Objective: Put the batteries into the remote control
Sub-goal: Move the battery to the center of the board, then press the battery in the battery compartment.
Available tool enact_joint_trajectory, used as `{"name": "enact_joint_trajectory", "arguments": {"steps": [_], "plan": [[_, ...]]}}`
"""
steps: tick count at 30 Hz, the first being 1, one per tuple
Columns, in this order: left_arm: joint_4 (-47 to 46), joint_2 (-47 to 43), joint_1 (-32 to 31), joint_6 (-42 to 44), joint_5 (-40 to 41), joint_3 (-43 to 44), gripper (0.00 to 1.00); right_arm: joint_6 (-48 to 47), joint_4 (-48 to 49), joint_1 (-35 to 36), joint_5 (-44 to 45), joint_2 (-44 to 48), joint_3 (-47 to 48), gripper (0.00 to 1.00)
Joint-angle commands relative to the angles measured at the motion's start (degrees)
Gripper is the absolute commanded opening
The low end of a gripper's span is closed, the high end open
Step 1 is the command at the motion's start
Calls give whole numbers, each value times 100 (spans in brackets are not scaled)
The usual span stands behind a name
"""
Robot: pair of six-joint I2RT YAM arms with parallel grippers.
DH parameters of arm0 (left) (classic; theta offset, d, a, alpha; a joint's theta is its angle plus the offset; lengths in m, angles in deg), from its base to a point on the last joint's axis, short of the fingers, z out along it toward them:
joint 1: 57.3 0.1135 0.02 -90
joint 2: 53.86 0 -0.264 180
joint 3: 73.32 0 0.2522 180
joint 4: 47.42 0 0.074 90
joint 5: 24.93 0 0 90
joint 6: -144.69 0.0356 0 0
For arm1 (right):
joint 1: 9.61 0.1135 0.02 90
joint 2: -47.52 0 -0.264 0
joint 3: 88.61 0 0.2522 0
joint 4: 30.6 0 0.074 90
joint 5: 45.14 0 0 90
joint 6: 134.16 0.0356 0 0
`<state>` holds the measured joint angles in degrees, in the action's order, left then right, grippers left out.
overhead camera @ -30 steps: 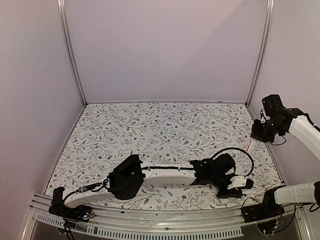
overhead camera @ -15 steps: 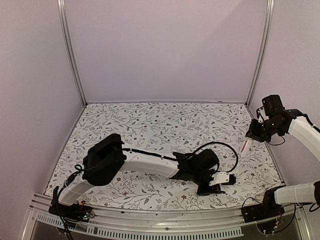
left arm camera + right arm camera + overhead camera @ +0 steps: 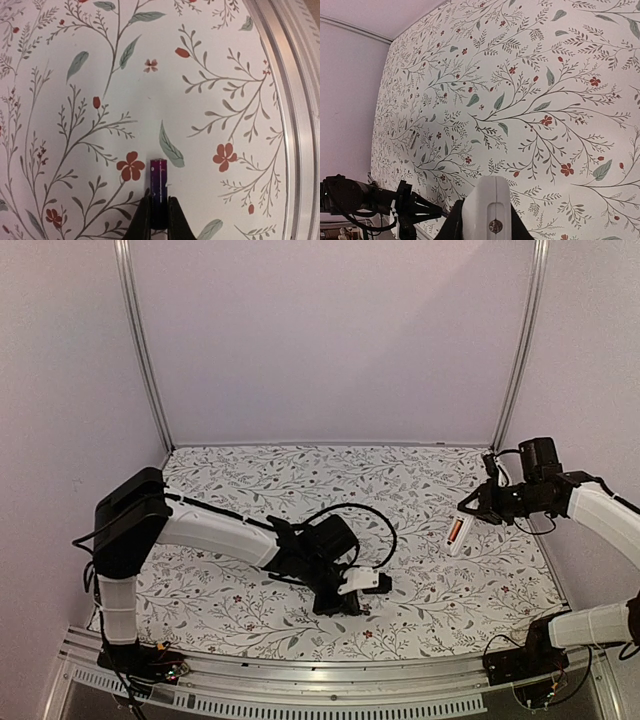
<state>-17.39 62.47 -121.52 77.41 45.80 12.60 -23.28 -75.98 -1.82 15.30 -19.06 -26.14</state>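
Your left hand, low near the counter's front edge, is clenched on the dark battery by one end only, so it could swivel or slip out as you carry it. Farther off, toward the right edge, your right hand grips the remote control aloft, and pushing a cell in could twist it loose. Its orange-red mark may be the second battery.

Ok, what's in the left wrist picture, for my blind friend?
The left gripper pinches a small dark battery. Behind it lies a white tabletop printed with leaves and red flowers, a metal rail along the right edge.
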Motion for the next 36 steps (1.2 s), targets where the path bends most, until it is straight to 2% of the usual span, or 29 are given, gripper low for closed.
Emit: {"name": "enact_joint_trajectory", "arguments": {"steps": [1, 6, 7, 13, 17, 19, 20, 27, 30, 33, 36], "plan": [[848, -31, 37, 774, -282, -114, 0, -108, 716, 142, -1202, 69, -122, 0], [1490, 316, 87, 1254, -88, 257, 0, -255, 923, 467, -1688, 89, -169, 0], [1544, 385, 94, 1304, -53, 323, 3, -316, 962, 543, -1755, 101, -181, 0], [1737, 594, 101, 1342, 329, 606, 29, -426, 1244, 777, -2076, 222, -311, 0], [1679, 480, 133, 1307, 580, 606, 53, -413, 1398, 824, -2141, 353, -371, 0], [1590, 333, 155, 1254, 655, 579, 59, -380, 1448, 837, -2178, 403, -394, 0], [1536, 223, 164, 1233, 669, 553, 66, -380, 1497, 843, -2221, 429, -409, 0], [690, -1140, 247, 883, 1044, 8, 81, -236, 1991, 882, -2546, 654, -564, 0], [-166, -2003, 306, 441, 1593, -491, 98, -129, 2198, 916, -2661, 791, -627, 0], [-1400, -2800, 433, -751, 2414, -906, 99, -89, 2296, 1050, -2532, 931, -631, 0], [-1310, -2971, 471, -1952, 2166, -691, 100, -165, 2092, 1213, -2021, 1054, -521, 0]]}}
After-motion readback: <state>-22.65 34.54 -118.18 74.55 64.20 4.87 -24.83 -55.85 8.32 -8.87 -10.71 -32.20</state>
